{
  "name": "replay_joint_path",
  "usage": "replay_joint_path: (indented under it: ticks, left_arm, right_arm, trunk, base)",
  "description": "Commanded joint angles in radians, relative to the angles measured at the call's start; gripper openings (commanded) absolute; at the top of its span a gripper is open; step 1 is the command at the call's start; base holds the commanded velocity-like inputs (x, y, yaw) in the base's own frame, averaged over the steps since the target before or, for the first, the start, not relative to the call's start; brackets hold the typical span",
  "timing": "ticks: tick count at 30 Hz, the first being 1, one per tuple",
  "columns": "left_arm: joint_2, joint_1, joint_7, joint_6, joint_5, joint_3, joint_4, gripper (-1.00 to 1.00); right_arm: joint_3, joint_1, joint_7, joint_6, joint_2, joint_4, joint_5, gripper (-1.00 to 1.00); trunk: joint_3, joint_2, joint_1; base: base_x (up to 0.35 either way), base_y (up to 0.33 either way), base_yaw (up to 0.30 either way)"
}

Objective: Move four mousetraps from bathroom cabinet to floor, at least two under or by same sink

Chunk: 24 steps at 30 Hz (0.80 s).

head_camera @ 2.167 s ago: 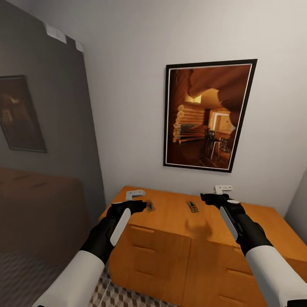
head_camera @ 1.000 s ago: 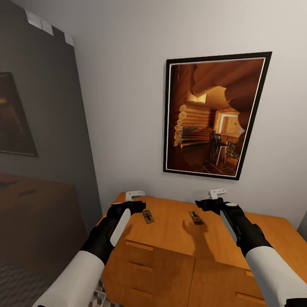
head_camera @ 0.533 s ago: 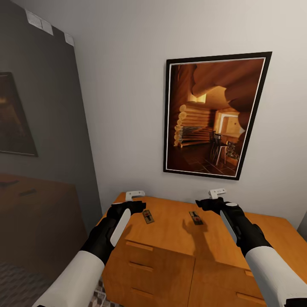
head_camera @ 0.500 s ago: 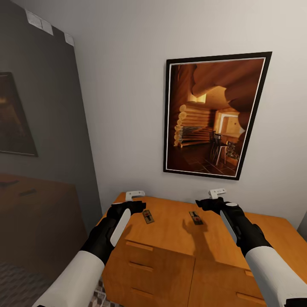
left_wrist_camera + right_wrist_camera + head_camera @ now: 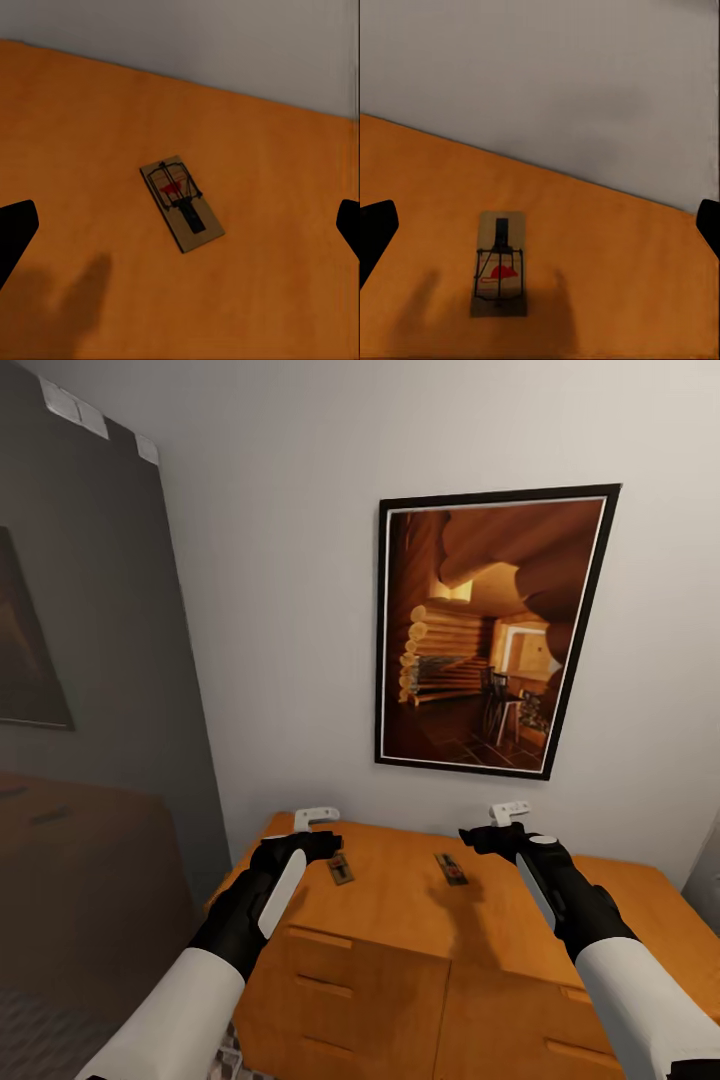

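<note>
Where the cabinet (image 5: 400,920) stands against the white wall, under a framed picture (image 5: 490,630), its flat orange-brown top carries two traps.

Item 1, left trap (image 5: 340,869): lies flat on the cabinet top toward its left end, just beside the left gripper (image 5: 318,838). In the left wrist view this trap (image 5: 182,203) shows a brown board, dark wire and a red patch, lying askew to the cabinet's back edge.

Item 2, right trap (image 5: 451,869): lies flat near the middle of the cabinet top, just left of the right gripper (image 5: 482,834). In the right wrist view it (image 5: 499,265) lies square-on, with shadows on the wood either side.

Item 3, left gripper: held over the cabinet's left end, fingers spread wide apart, nothing between them; its dark fingertips (image 5: 15,232) show wide apart in its wrist view.

Item 4, right gripper: held over the cabinet top right of centre, fingers likewise spread wide, empty; fingertips (image 5: 375,229) well clear of the trap.

Item 5, drawer fronts (image 5: 340,1000): shut, on the cabinet's front.

Item 6, grey wall (image 5: 90,660): left of the cabinet.
</note>
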Motion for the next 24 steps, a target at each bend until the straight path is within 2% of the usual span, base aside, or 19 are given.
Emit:
replay_joint_path:
  ticks: [1,7,16,24]
  left_arm:
    - [0.0,0.0,0.009,0.003,0.011,-0.002,-0.001,1.0]
    - [0.0,0.0,0.009,0.003,0.011,-0.002,-0.001,1.0]
    - [0.0,0.0,0.009,0.003,0.011,-0.001,0.0,1.0]
    - [0.0,0.0,0.009,0.003,0.011,0.0,0.0,1.0]
  right_arm:
    - [0.002,0.0,0.001,0.005,-0.001,-0.001,0.0,1.0]
    - [0.001,0.0,0.002,0.005,-0.001,-0.001,0.001,1.0]
    - [0.001,0.0,0.01,0.005,-0.001,-0.001,-0.001,1.0]
    - [0.0,0.0,0.012,0.005,-0.001,-0.001,0.0,1.0]
  trunk:
    - [-0.001,-0.001,0.0]
    - [-0.001,-0.001,0.0]
    - [-0.001,-0.001,0.0]
    - [-0.001,-0.001,0.0]
  base:
    - [0.0,0.0,-0.198]
    - [0.0,0.0,-0.088]
    - [0.0,0.0,0.121]
    - [0.0,0.0,0.03]
